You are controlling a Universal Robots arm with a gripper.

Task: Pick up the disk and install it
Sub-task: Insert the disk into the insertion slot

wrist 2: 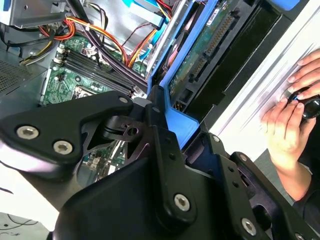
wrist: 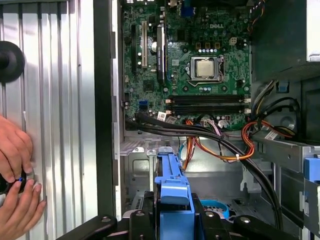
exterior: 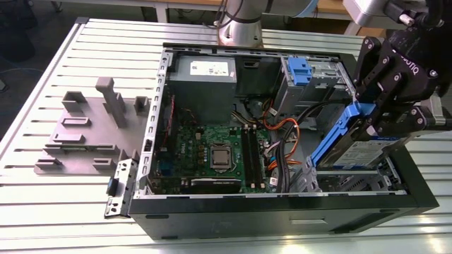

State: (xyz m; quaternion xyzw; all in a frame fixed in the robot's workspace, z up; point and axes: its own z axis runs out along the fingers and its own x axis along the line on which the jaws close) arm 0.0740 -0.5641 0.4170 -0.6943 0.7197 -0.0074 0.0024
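One disk (exterior: 369,150), silver in a blue carrier (exterior: 333,137), clamped at its upper end by the gripper (exterior: 378,120). Hangs tilted over the metal bay (exterior: 314,182) at the exterior view's right end of the open case (exterior: 282,211). Probably rigid, fairly heavy, shock-sensitive: best held by the carrier's side rails, clear of the exposed circuit board (wrist 2: 197,55).
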